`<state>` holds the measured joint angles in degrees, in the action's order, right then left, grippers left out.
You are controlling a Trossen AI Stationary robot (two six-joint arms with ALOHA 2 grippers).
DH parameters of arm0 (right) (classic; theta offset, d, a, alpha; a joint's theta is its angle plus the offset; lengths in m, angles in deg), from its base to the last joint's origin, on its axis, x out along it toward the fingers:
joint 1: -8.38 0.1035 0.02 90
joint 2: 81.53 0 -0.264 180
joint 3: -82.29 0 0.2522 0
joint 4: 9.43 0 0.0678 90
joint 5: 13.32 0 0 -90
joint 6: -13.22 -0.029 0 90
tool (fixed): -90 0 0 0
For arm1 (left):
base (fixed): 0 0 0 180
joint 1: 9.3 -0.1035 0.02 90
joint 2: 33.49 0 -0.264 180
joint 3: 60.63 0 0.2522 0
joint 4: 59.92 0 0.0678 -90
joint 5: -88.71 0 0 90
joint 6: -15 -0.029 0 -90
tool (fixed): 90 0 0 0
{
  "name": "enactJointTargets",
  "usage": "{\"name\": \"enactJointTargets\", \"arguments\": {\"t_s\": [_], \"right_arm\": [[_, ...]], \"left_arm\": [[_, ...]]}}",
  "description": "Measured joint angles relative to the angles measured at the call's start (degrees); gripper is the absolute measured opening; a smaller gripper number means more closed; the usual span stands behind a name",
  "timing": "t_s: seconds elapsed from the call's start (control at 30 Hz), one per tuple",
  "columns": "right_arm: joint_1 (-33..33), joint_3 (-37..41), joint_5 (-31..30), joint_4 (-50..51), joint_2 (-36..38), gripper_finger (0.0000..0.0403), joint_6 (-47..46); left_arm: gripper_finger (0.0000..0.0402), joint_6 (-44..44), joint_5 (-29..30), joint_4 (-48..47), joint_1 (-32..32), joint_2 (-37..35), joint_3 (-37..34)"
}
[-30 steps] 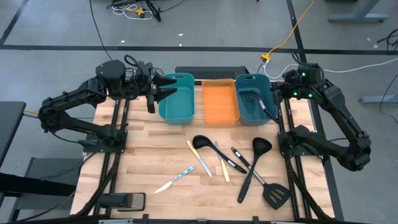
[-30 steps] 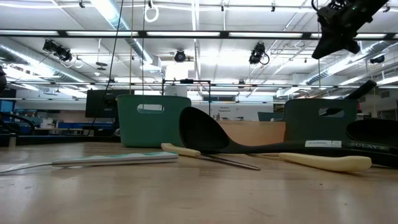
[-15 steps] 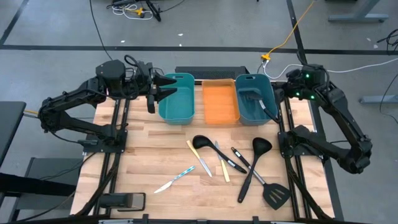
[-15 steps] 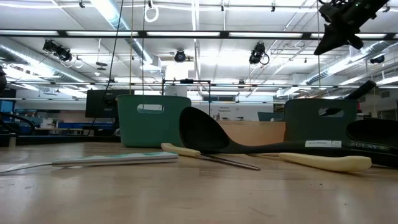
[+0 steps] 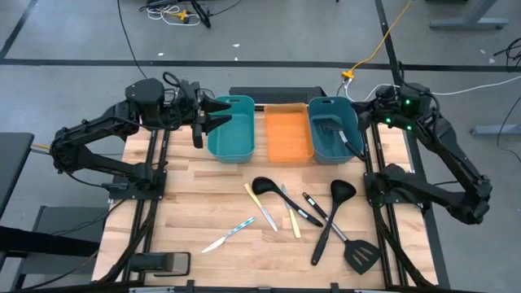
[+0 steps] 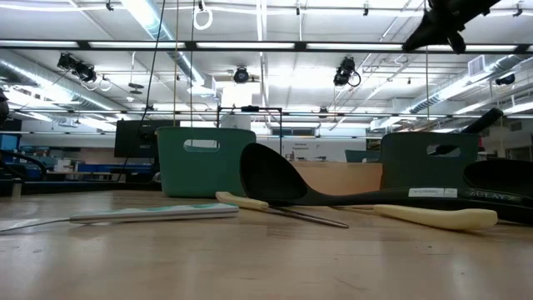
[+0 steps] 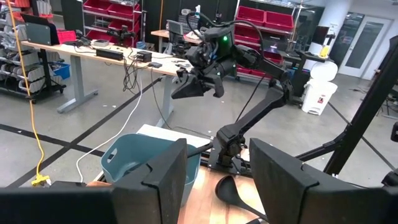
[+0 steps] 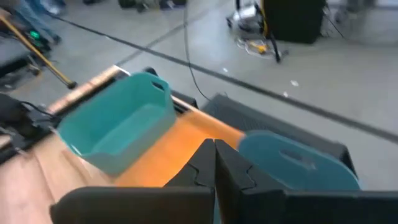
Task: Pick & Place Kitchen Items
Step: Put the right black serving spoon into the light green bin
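Observation:
Several kitchen items lie flat on the wooden table: two black ladles (image 5: 264, 185) (image 5: 340, 191), a black spatula (image 5: 361, 255), two pale-yellow-handled knives and a light-blue-handled knife (image 5: 232, 233). Another black spatula (image 5: 335, 130) lies in the right teal bin (image 5: 329, 153), its handle leaning over the rim. My left gripper (image 5: 218, 115) is open and empty, in the air at the left teal bin's (image 5: 232, 130) left rim. My right gripper (image 5: 361, 120) is shut and empty, high by the right bin's right side; it also shows in the low view (image 6: 414, 40).
An orange tray (image 5: 289, 134) stands between the two teal bins along the table's far edge. The utensils cluster at the table's middle and near right. Bare wood (image 5: 187, 203) lies at the left. In the low view a ladle (image 6: 271, 175) lies before the bins.
My right gripper has risen above the right teal bin and tipped toward level, drawing slightly toward the table's right edge; it has just shut. The utensils have not moved.

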<state>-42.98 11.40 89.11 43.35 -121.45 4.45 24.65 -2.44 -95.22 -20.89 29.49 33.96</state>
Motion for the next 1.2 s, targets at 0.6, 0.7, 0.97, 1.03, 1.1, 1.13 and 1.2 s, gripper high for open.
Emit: {"name": "enactJointTargets", "arguments": {"t_s": [0.6,0.7,0.97,1.03,1.1,1.13,1.2], "right_arm": [[13.8,0.0,0.0,-11.8,0.0,0.0000,0.9],[16.1,0.0,0.1,-14.3,0.0,0.0000,1.6],[22.5,0.0,-1.5,-19.1,-0.2,0.0000,1.7],[24.1,0.0,-1.5,-19.6,-0.2,0.0000,1.7],[25.7,0.0,-1.5,-19.7,-0.2,0.0000,1.7],[26.6,0.0,-1.5,-19.7,-0.2,0.0000,1.7],[28.3,0.0,-1.5,-19.7,-0.2,0.0000,1.6]], "left_arm": [[0.0181,0.0,-0.2,0.0,0.0,0.0,0.0],[0.0181,0.0,-0.2,0.0,0.0,0.0,0.0],[0.0181,0.0,-0.2,0.0,0.0,0.0,0.0],[0.0181,0.0,-0.2,0.0,0.0,0.0,0.0],[0.0181,0.0,-0.2,0.0,0.0,0.0,0.0],[0.0181,0.0,-0.2,0.0,0.0,0.0,0.0],[0.0181,0.0,-0.2,0.0,0.0,0.0,0.0]]}}
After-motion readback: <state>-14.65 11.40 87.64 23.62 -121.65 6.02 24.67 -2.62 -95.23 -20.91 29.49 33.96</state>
